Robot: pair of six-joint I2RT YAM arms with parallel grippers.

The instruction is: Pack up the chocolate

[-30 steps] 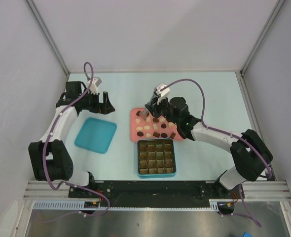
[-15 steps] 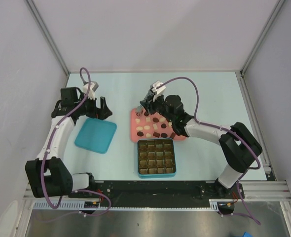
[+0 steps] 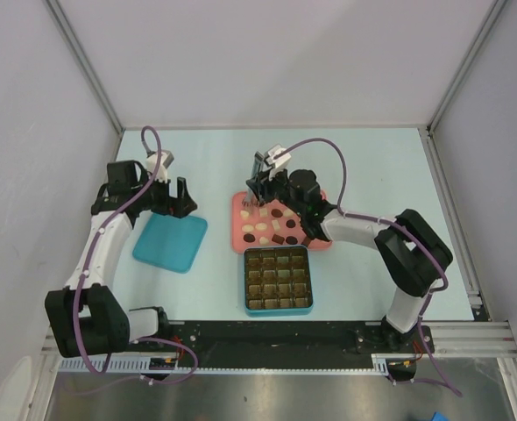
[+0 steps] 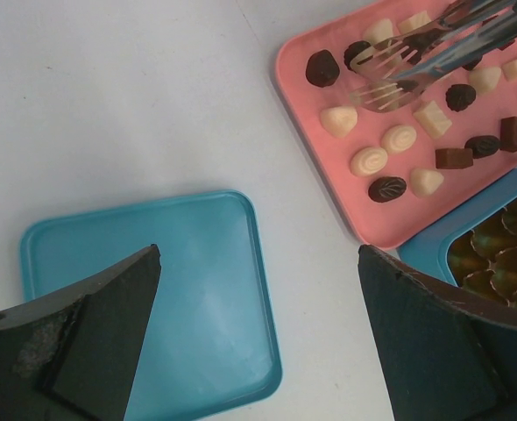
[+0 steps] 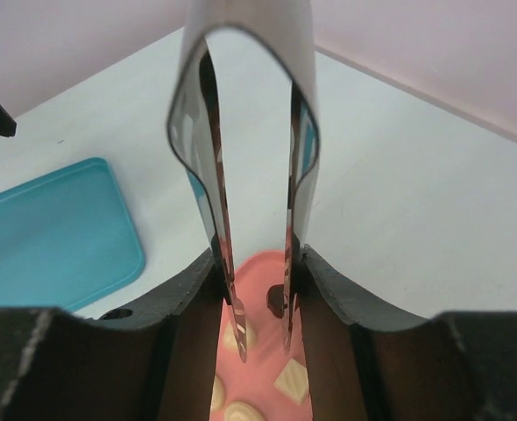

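Observation:
Several small chocolates (image 3: 276,230), dark, brown and cream-white, lie on the pink tray (image 3: 238,230). My right gripper (image 3: 265,186) is shut on a pair of metal tongs (image 5: 219,202). The tong tips hang slightly apart over the tray's far-left corner, with a dark chocolate (image 5: 276,303) beside one tip and a white chocolate (image 5: 241,338) beside the other; nothing sits between them. In the left wrist view the tongs (image 4: 434,57) reach in above the chocolates (image 4: 338,121). My left gripper (image 4: 258,253) stands wide open and empty over the edge of the teal lid (image 4: 145,289).
The teal box (image 3: 278,310) with gold-brown grid compartments sits just in front of the pink tray (image 4: 324,162), touching it. The teal lid (image 3: 169,239) lies flat to the left. White walls close in the table on three sides.
The right arm has carried the tongs left and farther out, to the tray's far-left corner, and the tong tips have spread apart. The left gripper has shifted slightly nearer, over the lid.

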